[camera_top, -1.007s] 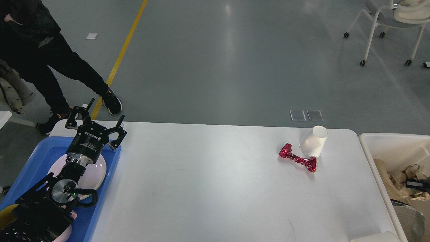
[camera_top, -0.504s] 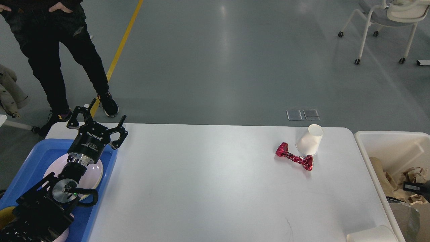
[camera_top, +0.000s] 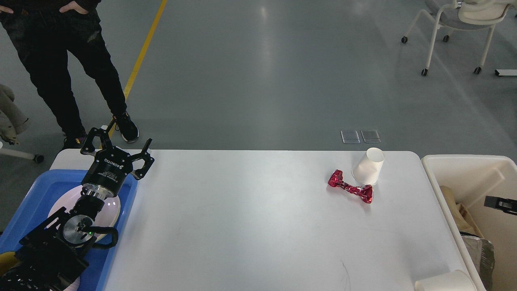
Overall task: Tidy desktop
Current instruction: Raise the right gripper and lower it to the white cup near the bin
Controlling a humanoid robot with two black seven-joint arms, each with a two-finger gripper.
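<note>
From the head view, the desktop (camera_top: 250, 218) is the big white table right in front, filling the lower half of the picture. The left gripper (camera_top: 117, 143) hangs over the blue tray (camera_top: 30, 190) with its fingers spread wide and nothing in them. The right gripper (camera_top: 501, 203) only peeks in at the edge over the cream bin (camera_top: 464, 165), so I cannot tell how its fingers stand. A white paper cup (camera_top: 367, 166) sits upside down, touching a shiny red wrapper (camera_top: 349, 188). I think a good next move is to come down gently on the wrapper without bumping the cup. The floor is grey with a yellow line (camera_top: 139, 64), and a person (camera_top: 68, 60) stands near.
</note>
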